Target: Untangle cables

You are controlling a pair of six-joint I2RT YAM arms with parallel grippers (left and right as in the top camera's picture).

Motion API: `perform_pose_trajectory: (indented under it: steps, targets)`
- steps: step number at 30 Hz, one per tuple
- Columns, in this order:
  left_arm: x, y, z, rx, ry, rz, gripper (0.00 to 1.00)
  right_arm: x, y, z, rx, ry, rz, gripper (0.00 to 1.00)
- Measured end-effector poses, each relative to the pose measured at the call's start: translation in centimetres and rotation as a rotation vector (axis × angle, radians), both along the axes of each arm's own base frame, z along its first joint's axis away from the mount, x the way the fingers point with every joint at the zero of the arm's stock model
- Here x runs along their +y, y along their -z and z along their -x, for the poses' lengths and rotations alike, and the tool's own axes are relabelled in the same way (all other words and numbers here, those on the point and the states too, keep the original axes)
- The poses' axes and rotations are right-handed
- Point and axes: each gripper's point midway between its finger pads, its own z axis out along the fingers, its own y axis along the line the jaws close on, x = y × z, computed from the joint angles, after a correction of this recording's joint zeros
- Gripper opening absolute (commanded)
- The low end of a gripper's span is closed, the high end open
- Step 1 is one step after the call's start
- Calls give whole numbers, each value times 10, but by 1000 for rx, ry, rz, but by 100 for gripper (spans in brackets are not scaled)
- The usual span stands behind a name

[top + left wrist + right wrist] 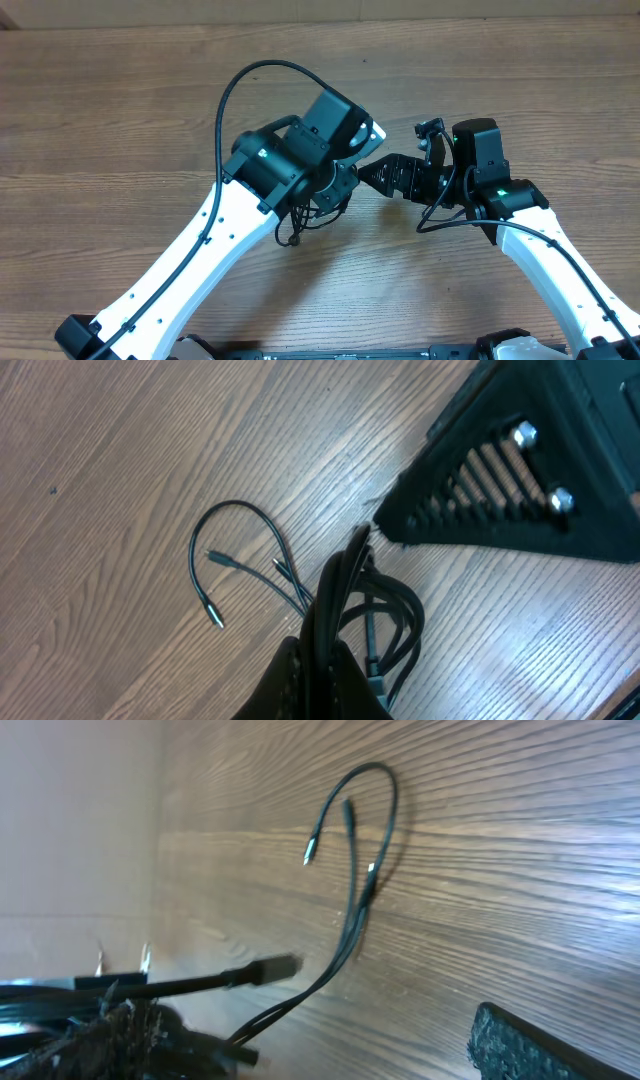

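Cables [345, 585] clamped in left end effector [325, 678], loose ends on table [110, 450]

The left arm [200, 240] extends from 7 o'clock, jaws pinched tight; the right arm [562, 265] extends from 5 o'clock, jaws spread wide, pointing toward 9 o'clock.

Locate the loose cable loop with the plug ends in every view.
Overhead: not clearly seen; probably hidden under the left arm.
Left wrist: the cable loop lies left of centre.
Right wrist: upper centre.
Shared landmark: the cable bundle that it runs into.
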Motion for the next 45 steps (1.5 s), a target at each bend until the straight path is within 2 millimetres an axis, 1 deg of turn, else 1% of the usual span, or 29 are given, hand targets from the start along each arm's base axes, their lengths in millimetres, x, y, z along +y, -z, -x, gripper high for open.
perform_pose_trajectory:
  steps: [4,11,16,24,28,33,35,36,40,45]
  targets:
    - [0,0,0,4,29,2,4,-3,2,-2,7,25,13,100]
    - [-14,0,12,34,173,39,4,-3,1,-4,-7,24,15,100]
    - [-21,0,19,46,256,59,4,5,-11,-6,-87,-47,-23,100]
    - [-16,-2,17,51,263,75,4,14,-23,3,-175,-173,-70,100]
    - [-15,-5,15,42,249,82,4,15,-26,6,-207,-212,-83,100]
    - [-8,-6,5,16,165,62,4,15,-27,7,-220,-226,-87,100]
    - [-1,-6,-3,-6,104,45,4,17,-29,9,-225,-243,-100,100]
    - [0,-11,-14,-44,63,55,4,21,-32,14,-226,-273,-123,100]
    - [4,-17,-29,-82,-26,81,4,30,-38,25,-231,-336,-171,100]
    - [2,-19,-31,-81,-62,110,4,32,-41,28,-234,-354,-190,100]
